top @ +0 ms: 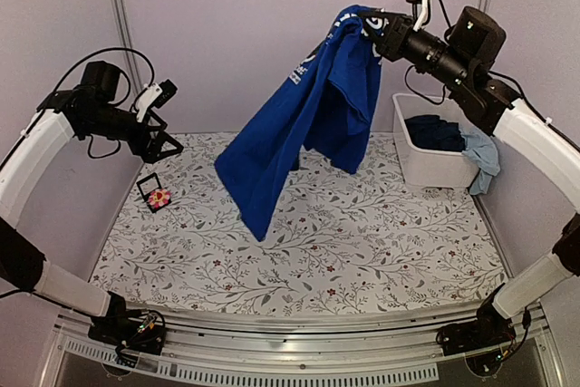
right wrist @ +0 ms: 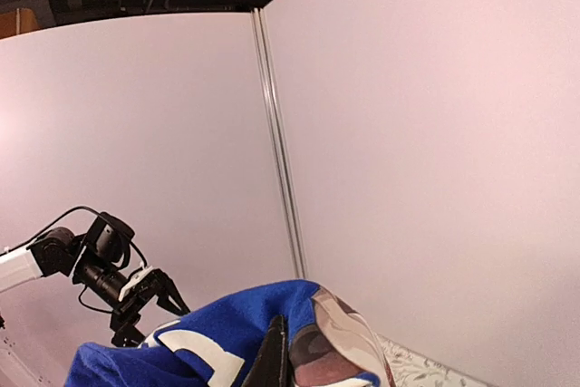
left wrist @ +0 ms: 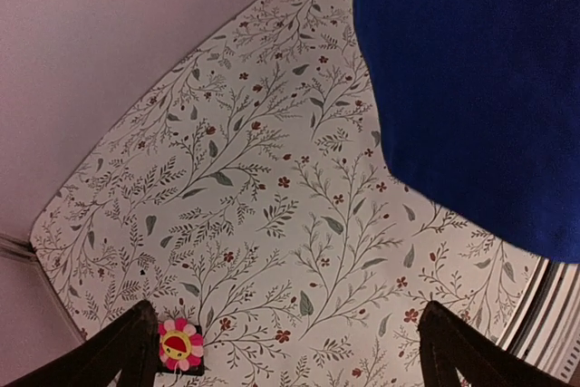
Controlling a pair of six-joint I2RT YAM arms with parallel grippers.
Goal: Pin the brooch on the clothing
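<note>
The royal-blue T-shirt (top: pixel 308 115) hangs in the air from my right gripper (top: pixel 370 26), which is shut on its upper edge high above the table's back. In the right wrist view the blue cloth with white lettering (right wrist: pixel 208 342) is pinched between the fingers (right wrist: pixel 340 337). The shirt's lower edge also fills the upper right of the left wrist view (left wrist: pixel 471 88). The pink-petalled brooch (top: pixel 159 198) lies on a small dark square tray (top: pixel 149 189) at the table's left; it shows at the bottom left of the left wrist view (left wrist: pixel 181 344). My left gripper (top: pixel 168 144) is open and empty, above the brooch.
A white bin (top: pixel 433 153) with bunched dark-blue and light-blue clothes (top: pixel 453 138) stands at the back right. The floral tablecloth (top: pixel 362 242) covers the table. Pale walls close the back and sides.
</note>
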